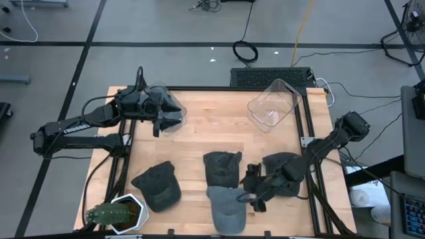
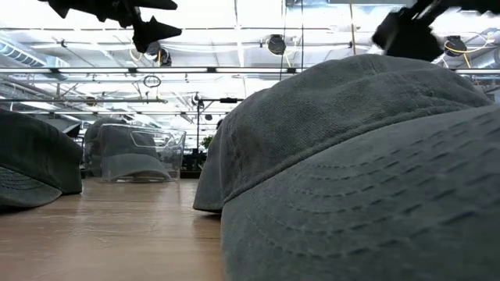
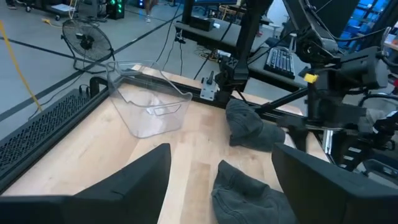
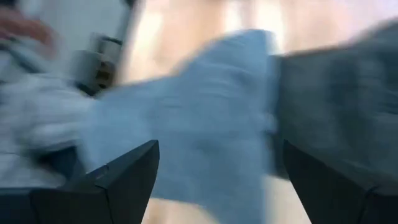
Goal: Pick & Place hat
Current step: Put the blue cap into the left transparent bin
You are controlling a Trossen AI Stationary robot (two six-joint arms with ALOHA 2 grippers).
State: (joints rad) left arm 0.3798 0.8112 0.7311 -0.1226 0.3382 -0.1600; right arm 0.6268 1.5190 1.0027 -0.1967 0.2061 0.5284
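Several hats lie crown-up on the wooden table: a dark grey hat [image 1: 158,184] at near left, a dark hat [image 1: 222,167] in the middle, a lighter blue-grey hat [image 1: 226,207] at the near edge, and a dark hat [image 1: 282,167] partly under the right arm. My right gripper [image 1: 250,188] is open and low beside the blue-grey hat [image 4: 205,124], which fills the gap between its fingers; whether they touch cannot be told. My left gripper [image 1: 174,114] is open, raised over a clear bin [image 1: 171,118] at far left that holds a hat [image 2: 129,160].
An empty clear bin [image 1: 272,106] lies tilted at the far right of the table. A cactus in a white pot [image 1: 118,214] stands at the near left corner. Bare wood [image 1: 212,126] spans the table's middle. Black frame rails [image 1: 307,119] run along the table sides.
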